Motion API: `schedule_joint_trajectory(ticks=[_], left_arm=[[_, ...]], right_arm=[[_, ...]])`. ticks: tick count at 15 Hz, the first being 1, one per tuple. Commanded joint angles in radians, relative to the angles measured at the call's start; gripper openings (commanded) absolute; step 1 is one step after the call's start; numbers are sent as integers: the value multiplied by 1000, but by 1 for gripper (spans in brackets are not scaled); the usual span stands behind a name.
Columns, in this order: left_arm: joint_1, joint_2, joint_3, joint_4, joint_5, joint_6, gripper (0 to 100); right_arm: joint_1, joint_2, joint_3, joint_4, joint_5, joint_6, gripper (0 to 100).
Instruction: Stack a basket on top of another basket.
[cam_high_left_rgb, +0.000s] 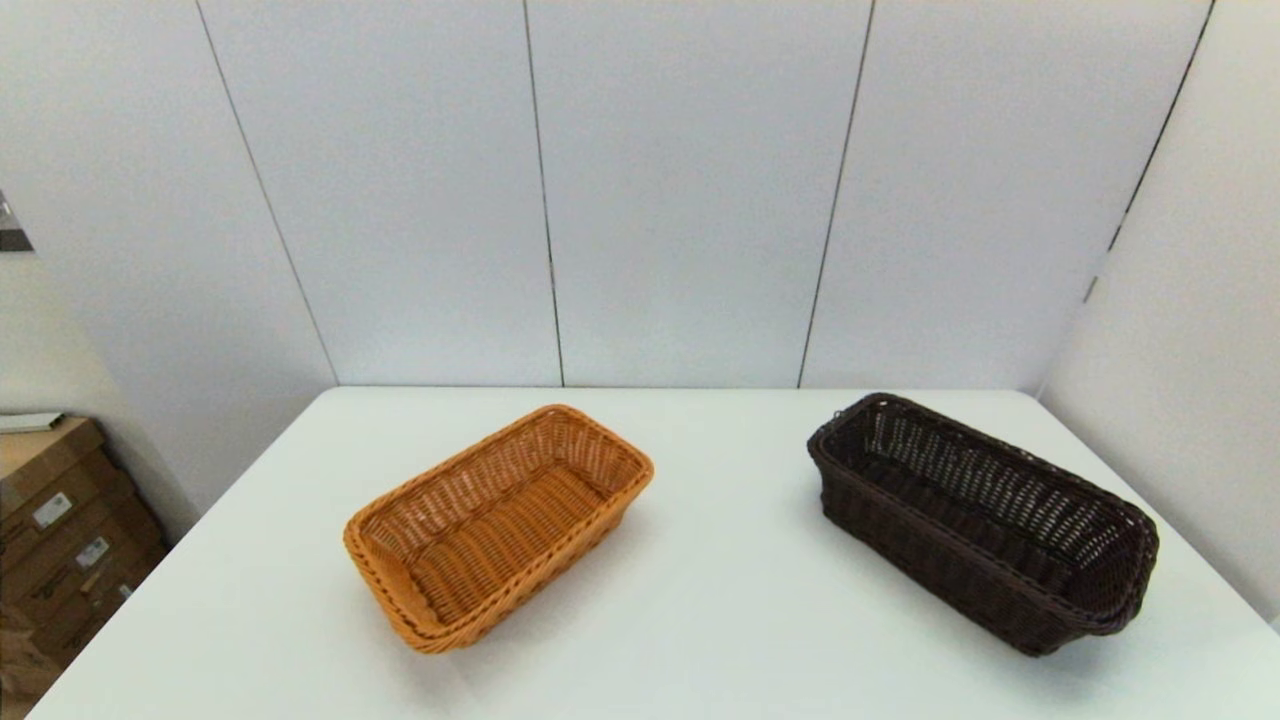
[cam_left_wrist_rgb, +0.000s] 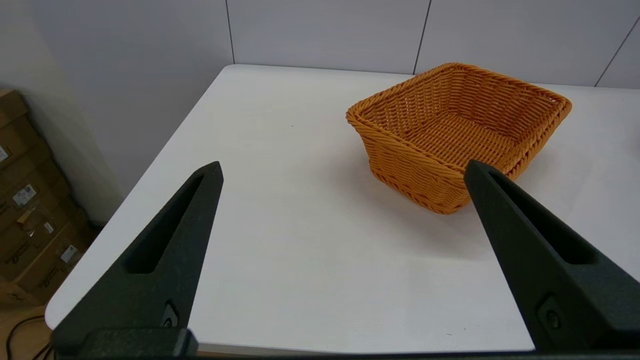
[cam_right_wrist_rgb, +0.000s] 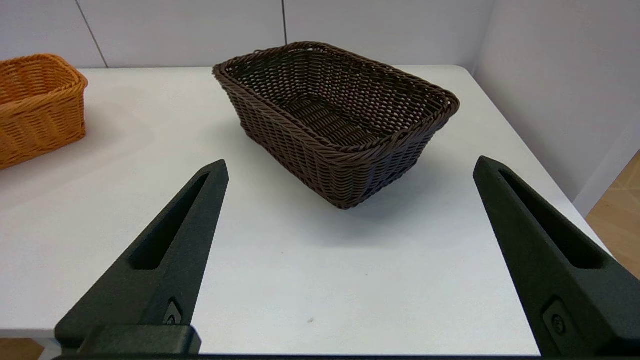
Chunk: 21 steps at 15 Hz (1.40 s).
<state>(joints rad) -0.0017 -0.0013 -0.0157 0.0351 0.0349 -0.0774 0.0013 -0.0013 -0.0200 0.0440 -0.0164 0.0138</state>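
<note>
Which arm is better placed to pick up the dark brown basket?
Probably right: the dark brown basket sits on the robot's right, facing the open right gripper; the left gripper faces the orange basket.

Head overlooks both baskets; wrists face one each.

White desk (cam_high_left_rgb: 700, 600) in a panelled corner.
Pale seamed wall panels (cam_high_left_rgb: 680, 200) behind it; cardboard boxes (cam_high_left_rgb: 60, 540) left of it.

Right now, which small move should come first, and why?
Probably bring the right end effector forward to the near rim of the dark basket. It is open and nearest that basket, which stands apart from the orange basket. The left end effector holds nothing.
</note>
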Motion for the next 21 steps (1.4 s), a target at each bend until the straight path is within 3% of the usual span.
schedule_joint_trajectory(ticks=[1, 12, 17, 21], left_arm=[[0, 0, -1, 2, 0, 1, 100], [0, 0, -12, 0, 2, 18, 100], [-3, 227, -336, 35, -92, 8, 100], [-4, 664, -760, 40, -164, -1, 100]], right_arm=[[0, 0, 0, -1, 0, 0, 100], [0, 0, 0, -1, 0, 0, 100], [0, 0, 0, -1, 0, 0, 100], [0, 1, 0, -1, 0, 0, 100]])
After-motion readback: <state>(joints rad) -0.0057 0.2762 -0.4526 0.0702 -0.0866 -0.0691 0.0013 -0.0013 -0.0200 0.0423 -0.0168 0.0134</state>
